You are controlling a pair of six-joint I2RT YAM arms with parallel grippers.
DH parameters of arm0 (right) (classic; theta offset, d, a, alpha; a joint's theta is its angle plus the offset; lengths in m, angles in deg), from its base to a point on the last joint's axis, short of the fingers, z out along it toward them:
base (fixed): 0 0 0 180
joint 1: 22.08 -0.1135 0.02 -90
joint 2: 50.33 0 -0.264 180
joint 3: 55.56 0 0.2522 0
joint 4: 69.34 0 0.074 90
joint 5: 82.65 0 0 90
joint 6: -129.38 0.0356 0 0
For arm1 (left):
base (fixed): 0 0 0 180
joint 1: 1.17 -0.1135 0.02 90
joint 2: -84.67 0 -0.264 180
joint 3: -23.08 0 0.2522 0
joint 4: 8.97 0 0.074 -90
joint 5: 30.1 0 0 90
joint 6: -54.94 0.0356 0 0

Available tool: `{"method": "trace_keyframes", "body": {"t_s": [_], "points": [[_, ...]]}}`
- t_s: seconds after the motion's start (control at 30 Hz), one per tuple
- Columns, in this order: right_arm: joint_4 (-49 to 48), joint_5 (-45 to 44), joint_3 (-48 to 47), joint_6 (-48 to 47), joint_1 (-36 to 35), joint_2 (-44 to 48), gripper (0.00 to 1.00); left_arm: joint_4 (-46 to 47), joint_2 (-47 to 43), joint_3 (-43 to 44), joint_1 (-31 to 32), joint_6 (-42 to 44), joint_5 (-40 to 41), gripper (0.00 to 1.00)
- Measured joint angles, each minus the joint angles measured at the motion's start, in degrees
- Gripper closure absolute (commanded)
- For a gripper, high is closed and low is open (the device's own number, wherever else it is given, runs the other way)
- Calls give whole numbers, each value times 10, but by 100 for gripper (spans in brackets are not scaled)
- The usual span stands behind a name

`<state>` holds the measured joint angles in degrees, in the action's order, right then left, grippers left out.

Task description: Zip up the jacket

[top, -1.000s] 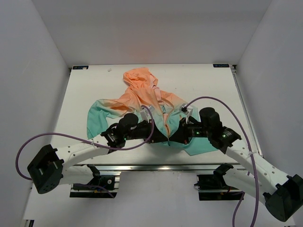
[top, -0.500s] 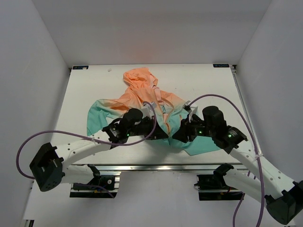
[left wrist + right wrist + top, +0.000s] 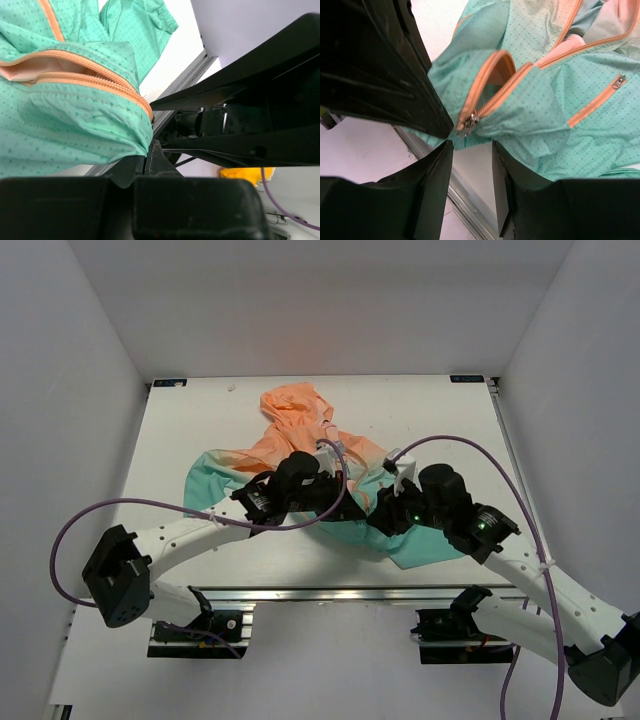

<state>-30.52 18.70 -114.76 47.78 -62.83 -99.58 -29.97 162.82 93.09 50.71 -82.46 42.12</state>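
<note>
The jacket (image 3: 300, 440) lies on the white table (image 3: 190, 415), its peach hood far and its teal hem near. My left gripper (image 3: 350, 502) is shut on the teal hem at the bottom of the orange front zipper (image 3: 100, 85); its closed tips (image 3: 146, 156) pinch the fabric and hold it up. My right gripper (image 3: 378, 520) is open and empty, with its fingers (image 3: 440, 165) just below the metal zipper slider (image 3: 470, 121), not touching it. The zipper is open above the slider. An orange pocket zip (image 3: 595, 107) shows at the right.
An aluminium rail (image 3: 330, 592) runs along the table's near edge, nearer than both grippers, and shows in the right wrist view (image 3: 465, 205). The left gripper's black body (image 3: 385, 65) is close beside the right fingers. White walls enclose the table.
The left arm has moved farther back over the table with the hem. The right gripper has shifted slightly back and to the right.
</note>
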Motion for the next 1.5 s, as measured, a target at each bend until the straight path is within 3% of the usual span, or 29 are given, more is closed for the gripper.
{"method": "trace_keyframes", "body": {"t_s": [0.37, 0.47, 0.5, 0.6, 0.77, 0.93, 1.27, 1.5], "points": [[-11, -40, -6, -3, -48, -34, 52, 10, 3, 0, -2, -2, -11, 100], [-16, -55, -6, -1, -53, -35, 59, 19, 3, 0, -3, -2, -13, 100], [-18, -63, -6, 0, -55, -36, 68, 21, 3, 0, -4, -2, -12, 100], [-19, -92, -6, 11, -59, -34, 81, 30, 3, 0, -8, -2, -7, 100], [-24, -150, -5, 24, -57, -14, 84, 23, 3, -1, -6, -3, -9, 100], [-24, -156, -5, 29, -58, -3, 83, 18, 3, -5, -5, -2, -11, 100], [-28, -91, -5, -2, -57, -20, 63, 13, 2, -25, -3, 0, -26, 100], [-10, -71, -6, -24, -54, -15, 54, 4, 0, -25, -3, 6, -29, 100]]}}
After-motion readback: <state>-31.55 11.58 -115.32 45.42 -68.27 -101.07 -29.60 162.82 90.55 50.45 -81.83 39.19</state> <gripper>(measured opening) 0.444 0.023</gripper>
